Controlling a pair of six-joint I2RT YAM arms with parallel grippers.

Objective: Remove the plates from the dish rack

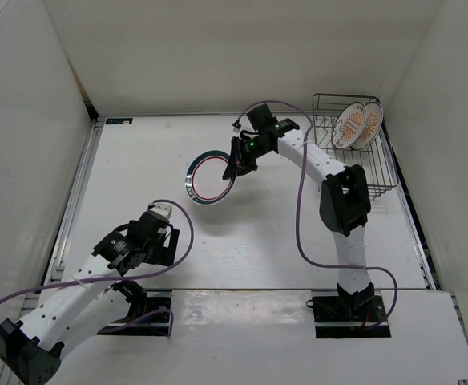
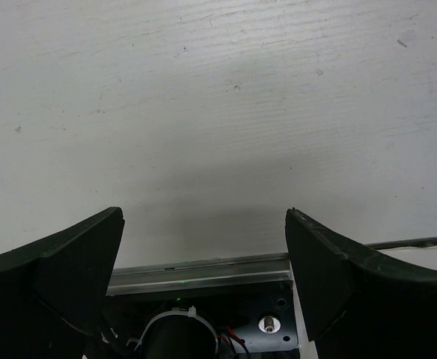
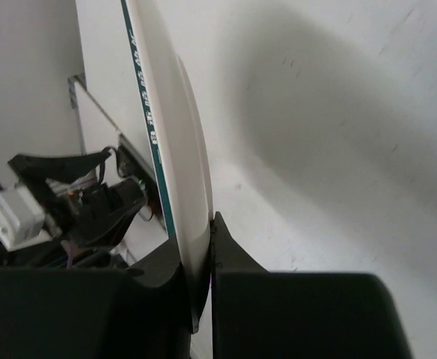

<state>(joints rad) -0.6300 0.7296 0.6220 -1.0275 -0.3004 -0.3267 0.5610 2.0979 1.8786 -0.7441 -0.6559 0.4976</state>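
Over the middle of the table [image 1: 138, 176], the right gripper [image 1: 236, 166] is pinching the ringed plate [image 1: 208, 180] by its rim, jaws nearly closed on the thin edge. The plate is hanging tilted on edge, well left of the rack [image 1: 378, 172]. Whether its lower rim is touching the table, I cannot tell. Two sunburst plates [image 1: 350, 127] are standing side by side in the rack's far end.

At the near left, the left gripper [image 2: 203, 213] is idling with jaws wide apart and nothing between them.

The step in hand looks like setting down the first plate. The next move is calling for tipping it flat and lowering it onto bare table before letting go, since a release on edge is risking a roll or a clatter.
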